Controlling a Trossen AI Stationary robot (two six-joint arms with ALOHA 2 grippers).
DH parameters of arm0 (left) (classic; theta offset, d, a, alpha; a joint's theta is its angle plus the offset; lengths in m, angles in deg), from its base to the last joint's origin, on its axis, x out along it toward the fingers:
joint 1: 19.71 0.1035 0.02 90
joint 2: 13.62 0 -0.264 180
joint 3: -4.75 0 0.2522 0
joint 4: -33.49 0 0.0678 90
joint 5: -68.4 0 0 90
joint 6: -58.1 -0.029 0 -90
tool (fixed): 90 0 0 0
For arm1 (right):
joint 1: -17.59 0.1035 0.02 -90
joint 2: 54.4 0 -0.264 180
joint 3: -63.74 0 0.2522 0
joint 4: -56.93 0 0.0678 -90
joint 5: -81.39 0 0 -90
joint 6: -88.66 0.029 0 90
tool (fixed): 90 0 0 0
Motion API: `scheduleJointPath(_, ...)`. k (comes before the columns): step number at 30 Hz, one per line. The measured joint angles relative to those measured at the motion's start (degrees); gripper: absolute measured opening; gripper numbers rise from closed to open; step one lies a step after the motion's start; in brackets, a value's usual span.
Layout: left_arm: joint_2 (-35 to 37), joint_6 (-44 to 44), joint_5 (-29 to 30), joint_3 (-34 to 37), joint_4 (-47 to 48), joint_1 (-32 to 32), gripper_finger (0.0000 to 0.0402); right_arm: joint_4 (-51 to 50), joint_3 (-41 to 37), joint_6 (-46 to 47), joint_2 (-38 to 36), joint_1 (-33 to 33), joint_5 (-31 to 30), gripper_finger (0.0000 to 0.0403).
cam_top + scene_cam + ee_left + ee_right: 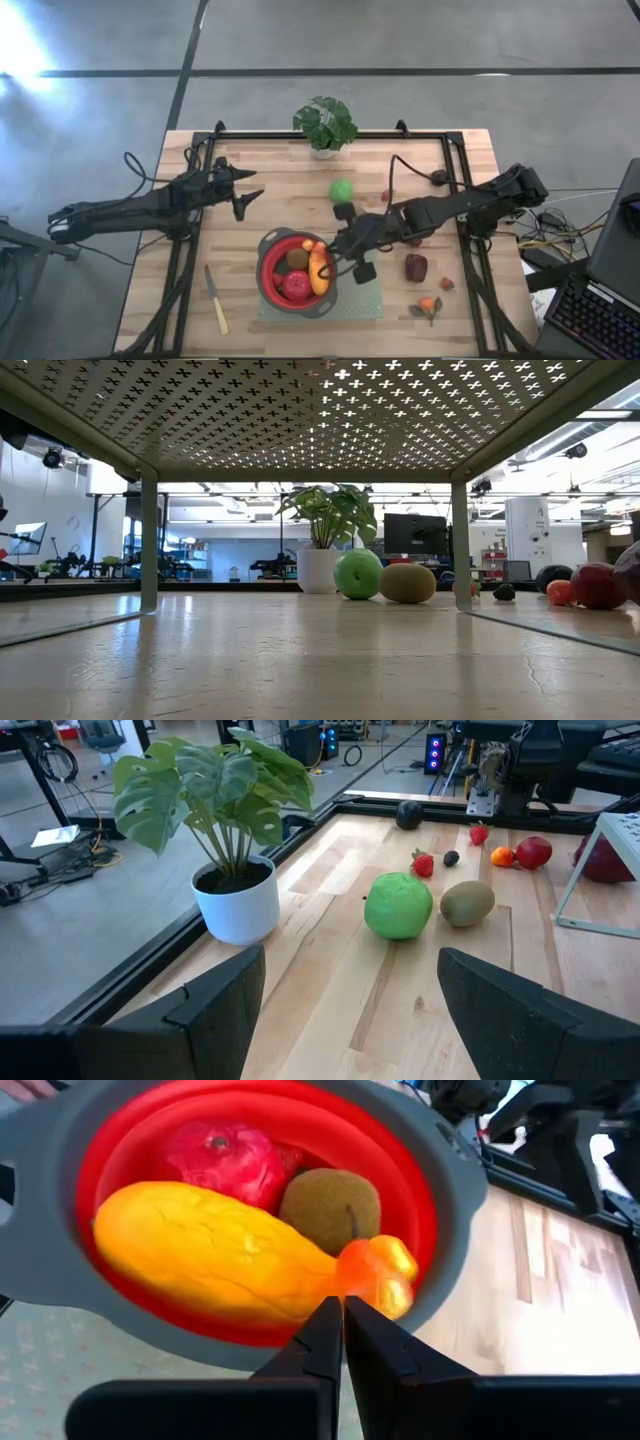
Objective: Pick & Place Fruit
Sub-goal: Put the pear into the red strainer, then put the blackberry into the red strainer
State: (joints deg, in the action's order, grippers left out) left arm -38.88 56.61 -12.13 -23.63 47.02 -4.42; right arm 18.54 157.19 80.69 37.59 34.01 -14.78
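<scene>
Right tool [343, 1342] closed to a narrow slit, fingertips together, holding nothing, poised over the near rim of the red bowl [272, 285]. Just beyond the fingertips: small orange piece [378, 1272] lying against the end of the long yellow-orange piece [205, 1255], with a brown kiwi [330, 1205] and a red apple [222, 1158] behind, all inside the bowl. Bowl resting on a pale green stand [365, 301] on the tabletop [270, 200]. Left tool [243, 190] held wide, empty, over the left part of the tabletop, well apart from the bowl. Green ball [342, 189] near the potted plant [325, 124], outside the bowl; dark-red lump [416, 267] and small orange and red pieces right of the stand. Knife [215, 300] left of the bowl. Left wrist view: second kiwi [467, 904] touching or just beside the green ball, small strawberry [423, 865] beyond. Low view: ball, kiwi and plant in a row, bowl not seen. Bowl contents clear only from the right wrist and high views.
</scene>
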Motion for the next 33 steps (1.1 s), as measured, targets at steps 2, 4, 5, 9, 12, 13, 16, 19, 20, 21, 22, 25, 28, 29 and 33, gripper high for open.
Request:
scheduleJointPath(2,0.0,0.0,0.0,0.0,0.0,0.0,0.03,0.0,0.0,-0.2,0.0,0.1,0.0,0.0011)
scheduleJointPath(4,0.0,0.0,0.0,0.0,0.0,0.0,0.0301,-0.2,0.0,-0.2,-0.7,0.1,-0.2,0.0009)
scheduleJointPath(5,0.0,0.0,0.0,0.0,0.0,0.0,0.03,-0.5,0.1,-0.2,-1.3,0.1,-0.7,0.0009)
scheduleJointPath(9,0.0,0.0,0.0,0.0,0.0,0.0,0.03,-0.9,0.3,0.4,-4.9,0.2,-1.5,0.0008)
scheduleJointPath(12,0.0,0.0,0.0,0.0,0.0,0.0,0.03,-4.3,0.3,2.7,-7.6,0.2,-2.5,0.0008)
scheduleJointPath(13,0.0,0.0,0.0,0.0,0.0,0.0,0.03,-6.1,0.2,3.7,-8.5,0.2,-3.9,0.0008)
scheduleJointPath(16,0.0,0.0,0.0,0.0,0.0,0.0,0.03,-12.4,0.0,8.3,-11.3,0.5,-10.6,0.0008)
scheduleJointPath(19,0.0,0.0,0.0,0.0,0.0,0.0,0.03,-21.2,-0.5,15.3,-13.9,0.6,-19.7,0.0008)
scheduleJointPath(20,0.0,0.0,0.0,0.0,0.0,0.0,0.03,-24.4,-0.7,18.1,-14.6,0.6,-22.1,0.0008)
scheduleJointPath(21,0.0,0.0,0.0,0.0,0.0,0.0,0.0301,-27.2,-1.1,20.9,-15.2,0.6,-24.4,0.0008)
scheduleJointPath(22,0.0,0.0,0.0,0.0,0.0,0.0,0.03,-29.9,-1.5,23.7,-15.8,0.6,-26.7,0.0008)
scheduleJointPath(25,0.0,0.0,0.0,0.0,0.0,0.0,0.03,-36.4,-3.1,31.1,-17.4,0.4,-31.0,0.0008)
scheduleJointPath(28,0.0,0.0,0.0,0.0,0.0,0.0,0.0301,-40.3,-5.6,36.1,-18.7,0.2,-31.8,0.0008)
scheduleJointPath(29,0.0,0.0,0.0,0.0,0.0,0.0,0.03,-41.3,-6.4,37.6,-18.9,0.1,-31.8,0.0008)
scheduleJointPath(33,0.0,0.0,0.0,0.0,0.0,0.0,0.03,-43.2,-9.9,41.4,-20.2,-1.1,-32.5,0.0008)
